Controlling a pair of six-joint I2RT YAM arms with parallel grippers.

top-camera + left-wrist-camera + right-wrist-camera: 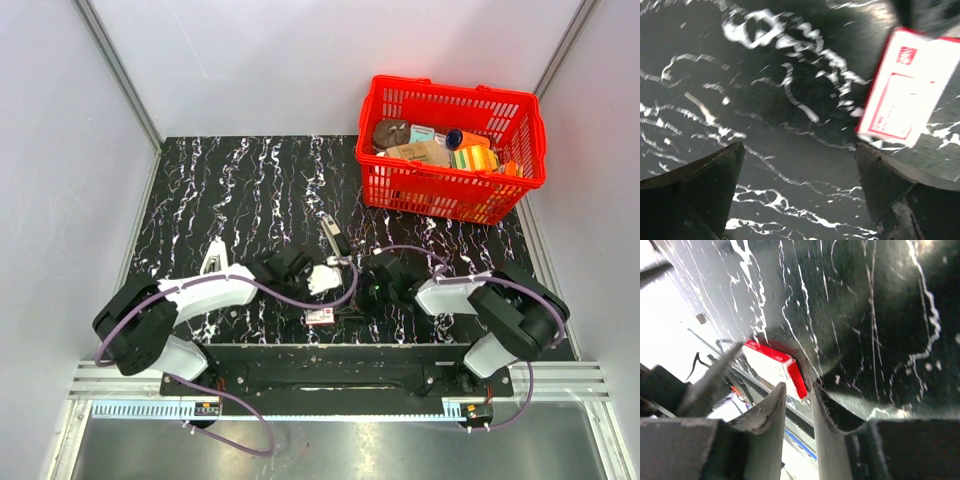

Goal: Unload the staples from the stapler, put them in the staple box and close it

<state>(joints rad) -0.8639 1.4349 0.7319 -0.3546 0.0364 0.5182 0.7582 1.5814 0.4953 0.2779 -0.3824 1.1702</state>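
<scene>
Hanging low over the bench [250, 190], the left jaws stand wide apart and empty, a small red-and-white box [910, 85] at their 1 o'clock. The right jaws are nearly together with nothing visible between, perhaps set to pinch thin strips. The stapler [213, 258] lies splayed at 9 o'clock, well apart; the staples aren't visible.

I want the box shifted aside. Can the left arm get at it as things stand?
Probably yes. The left pincer is open, and the box lies on the table just ahead with nothing between. The right pincer sits close too and may crowd it.
</scene>
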